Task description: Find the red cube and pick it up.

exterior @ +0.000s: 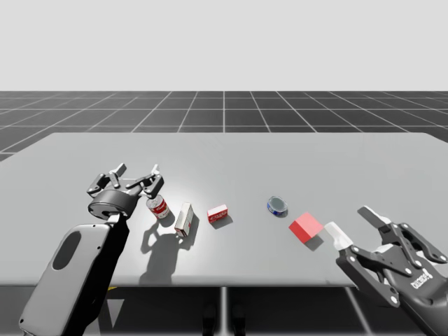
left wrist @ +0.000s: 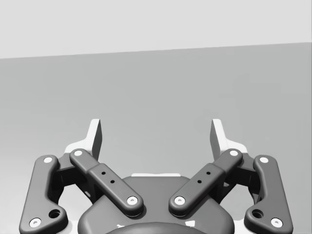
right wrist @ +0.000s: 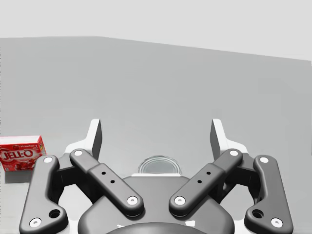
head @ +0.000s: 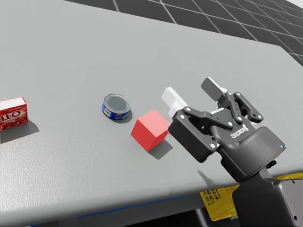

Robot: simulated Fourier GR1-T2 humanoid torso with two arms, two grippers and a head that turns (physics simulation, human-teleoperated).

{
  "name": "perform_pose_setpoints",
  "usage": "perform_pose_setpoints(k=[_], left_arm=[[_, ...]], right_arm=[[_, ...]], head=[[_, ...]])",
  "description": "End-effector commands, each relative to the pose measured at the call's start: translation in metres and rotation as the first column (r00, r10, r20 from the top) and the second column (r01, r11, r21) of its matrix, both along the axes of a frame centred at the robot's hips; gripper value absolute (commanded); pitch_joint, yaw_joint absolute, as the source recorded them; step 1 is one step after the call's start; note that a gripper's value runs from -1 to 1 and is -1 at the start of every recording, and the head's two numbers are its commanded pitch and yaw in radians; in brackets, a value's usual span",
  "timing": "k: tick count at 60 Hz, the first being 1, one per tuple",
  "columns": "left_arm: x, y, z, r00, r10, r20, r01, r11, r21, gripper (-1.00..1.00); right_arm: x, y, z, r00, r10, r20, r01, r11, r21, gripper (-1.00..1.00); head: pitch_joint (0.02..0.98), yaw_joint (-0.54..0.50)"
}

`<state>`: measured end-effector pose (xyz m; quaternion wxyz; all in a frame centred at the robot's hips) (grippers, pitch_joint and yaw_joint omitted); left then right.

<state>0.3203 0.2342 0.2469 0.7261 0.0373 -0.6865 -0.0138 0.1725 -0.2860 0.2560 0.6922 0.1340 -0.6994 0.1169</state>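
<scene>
The red cube point(exterior: 306, 227) point(head: 150, 129) lies on the grey table point(exterior: 231, 154), near its front edge at the right. My right gripper point(exterior: 350, 222) point(head: 194, 94) point(right wrist: 156, 136) stands open just to the right of the cube, apart from it, with nothing between its fingers. Its nearer white fingertip point(head: 173, 100) hangs close above the cube's right side. My left gripper point(exterior: 137, 170) point(left wrist: 156, 136) is open over the table's left part, beside a small red can point(exterior: 159, 208), and it faces bare table.
A short blue tin point(exterior: 276, 205) point(head: 116, 107) point(right wrist: 159, 165) lies just behind and left of the cube. Further left are a flat red box point(exterior: 218, 213) point(head: 13, 113) point(right wrist: 22, 152) and an upright white-and-red box point(exterior: 184, 218). The table's front edge runs close below the cube.
</scene>
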Motion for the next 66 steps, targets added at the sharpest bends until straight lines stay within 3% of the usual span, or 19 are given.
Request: perform_pose_setpoints(k=[1,10,20,42,66], left_arm=[[0.0,-0.001,-0.001,1.0,-0.002,-0.003,0.002,1.0,0.002,-1.0],[0.0,-0.002,-0.001,1.0,-0.002,-0.009,0.002,1.0,0.006,-1.0],[0.0,-0.004,-0.002,1.0,-0.001,-0.012,0.001,1.0,0.011,-1.0],[-0.001,-0.004,-0.002,1.0,0.002,-0.009,-0.002,1.0,0.01,-1.0],[-0.001,-0.005,-0.002,1.0,0.002,-0.008,-0.002,1.0,0.014,-1.0]], right_arm=[[-0.027,-0.01,-0.031,0.997,0.047,-0.058,-0.051,0.996,-0.067,-1.0],[-0.038,-0.015,-0.052,0.992,0.069,-0.107,-0.074,0.996,-0.048,-1.0],[-0.034,-0.018,-0.078,0.987,0.075,-0.142,-0.086,0.994,-0.074,-1.0],[0.014,-0.019,-0.109,0.988,0.044,-0.149,-0.066,0.987,-0.145,-1.0],[0.054,-0.024,-0.126,0.969,0.012,-0.248,-0.049,0.988,-0.143,-1.0]], head=[[0.862,-0.46],[0.863,-0.47],[0.862,-0.47],[0.864,-0.46],[0.868,-0.45]])
